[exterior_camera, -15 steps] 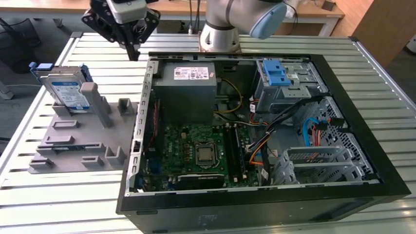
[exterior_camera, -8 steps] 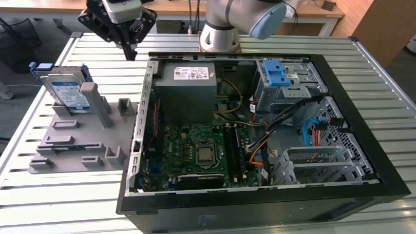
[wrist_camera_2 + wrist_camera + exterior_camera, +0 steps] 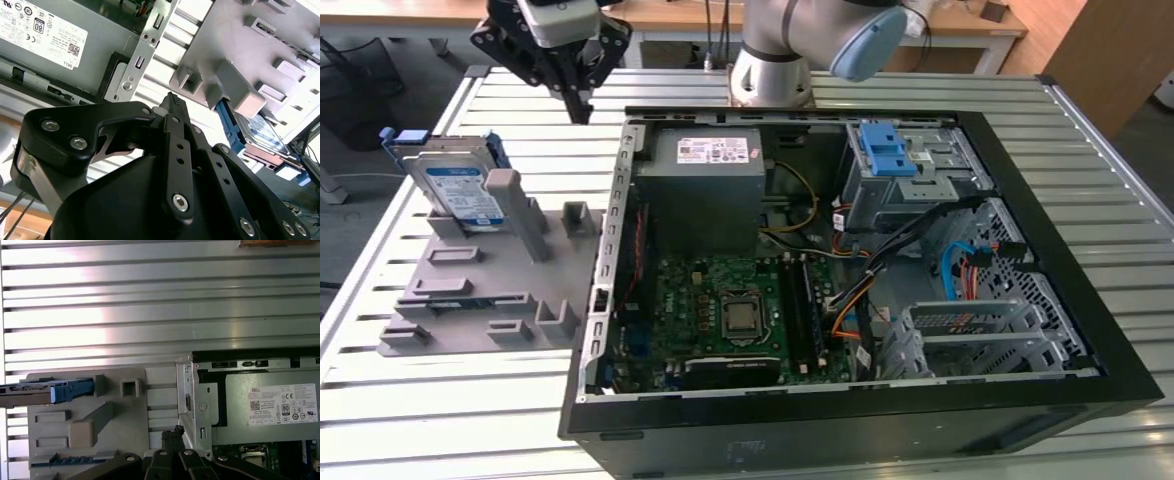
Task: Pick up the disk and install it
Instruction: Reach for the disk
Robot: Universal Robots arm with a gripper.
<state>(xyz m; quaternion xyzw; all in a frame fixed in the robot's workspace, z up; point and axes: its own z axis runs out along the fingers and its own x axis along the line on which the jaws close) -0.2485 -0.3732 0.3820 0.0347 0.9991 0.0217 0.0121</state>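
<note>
The disk (image 3: pixel 460 190) stood upright in the grey holder (image 3: pixel 454 300). Beyond the holder hung the gripper (image 3: pixel 576 110), fingertips pressed together and empty (well apart from the disk). A clean grasp would probably need them spread and squared to the blue carrier's edges.

blue-framed disk (image 3: pixel 458 190) upright in grey holder (image 3: pixel 480 290)

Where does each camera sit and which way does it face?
Exterior view: high, looking down on the open case and the disk in its grey stand; arm and gripper show.
First wrist view: on the wrist, facing down at the slatted table; gripper shows.
Second wrist view: on the wrist, facing along the shut gripper.
Both wrist views share stand, disk, power supply.
</note>
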